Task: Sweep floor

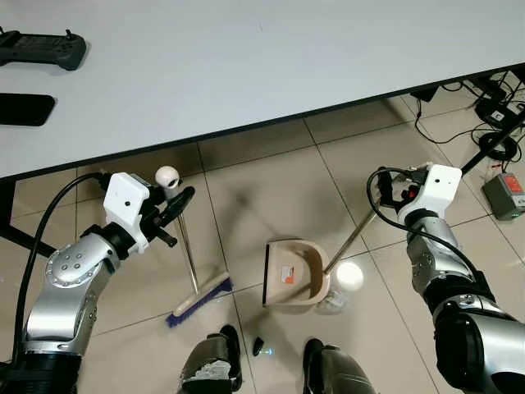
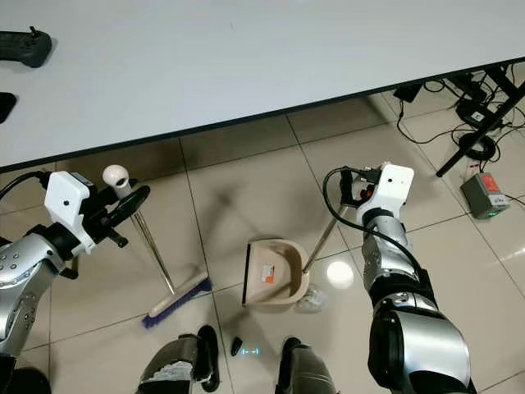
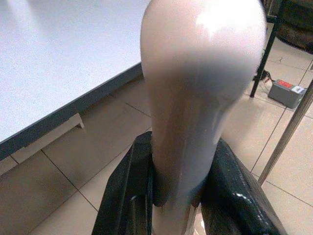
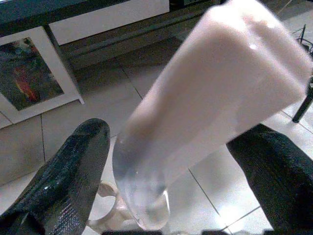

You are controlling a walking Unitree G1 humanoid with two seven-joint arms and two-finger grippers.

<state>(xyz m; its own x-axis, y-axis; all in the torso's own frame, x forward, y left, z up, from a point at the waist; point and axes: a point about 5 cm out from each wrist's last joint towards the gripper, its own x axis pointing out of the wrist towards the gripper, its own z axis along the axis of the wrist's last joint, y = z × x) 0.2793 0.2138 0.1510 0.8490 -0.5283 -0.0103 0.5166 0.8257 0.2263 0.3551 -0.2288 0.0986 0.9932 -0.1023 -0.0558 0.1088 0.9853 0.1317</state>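
Observation:
My left gripper (image 1: 175, 215) is shut on the broom's thin metal handle (image 1: 188, 254), just below its white knob. The left wrist view shows both fingers pressed on the pale handle top (image 3: 195, 98). The blue-bristled broom head (image 1: 201, 299) rests on the tiles. A beige dustpan (image 1: 294, 275) sits on the floor to its right, mouth facing the broom. Its long handle (image 1: 351, 238) slants up to my right gripper (image 1: 394, 194), which is shut on it. A crumpled clear plastic piece (image 1: 332, 304) lies against the dustpan's right side.
A white table (image 1: 246, 66) spans the back, with a controller (image 1: 41, 49) and a black phone (image 1: 25, 108) on it. Cables and a grey box (image 1: 504, 197) lie at the right. My feet (image 1: 215, 365) flank a small black object (image 1: 257, 345).

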